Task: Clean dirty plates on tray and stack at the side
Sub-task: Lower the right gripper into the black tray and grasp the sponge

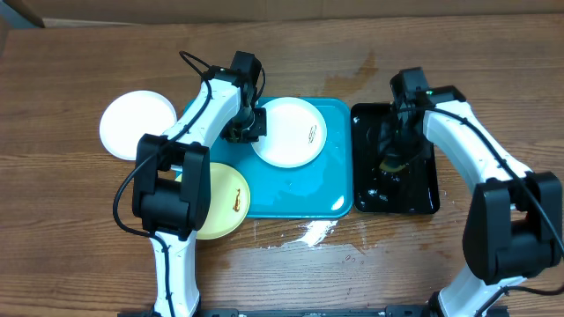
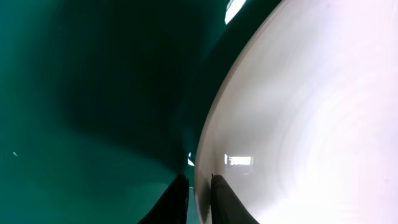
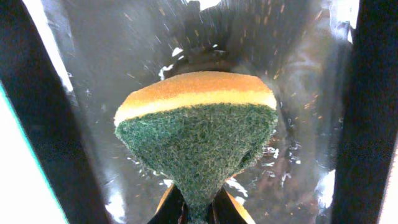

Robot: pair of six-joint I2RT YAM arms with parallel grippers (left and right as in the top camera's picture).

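Note:
A white plate (image 1: 289,132) with a small dark smear lies on the turquoise tray (image 1: 300,198). My left gripper (image 1: 247,128) is part open at this plate's left rim; in the left wrist view its fingers (image 2: 199,199) straddle the rim of the plate (image 2: 311,124) above the tray (image 2: 93,112). A pale yellow-green plate (image 1: 225,201) with a smear overlaps the tray's left front corner. A clean white plate (image 1: 134,125) lies on the table at the left. My right gripper (image 1: 394,158) is over the black tray, shut on a green and yellow sponge (image 3: 198,140).
The glossy black tray (image 1: 423,198) stands right of the turquoise one, wet inside; it also shows in the right wrist view (image 3: 112,68). A splash of water (image 1: 313,233) lies on the wooden table in front of the trays.

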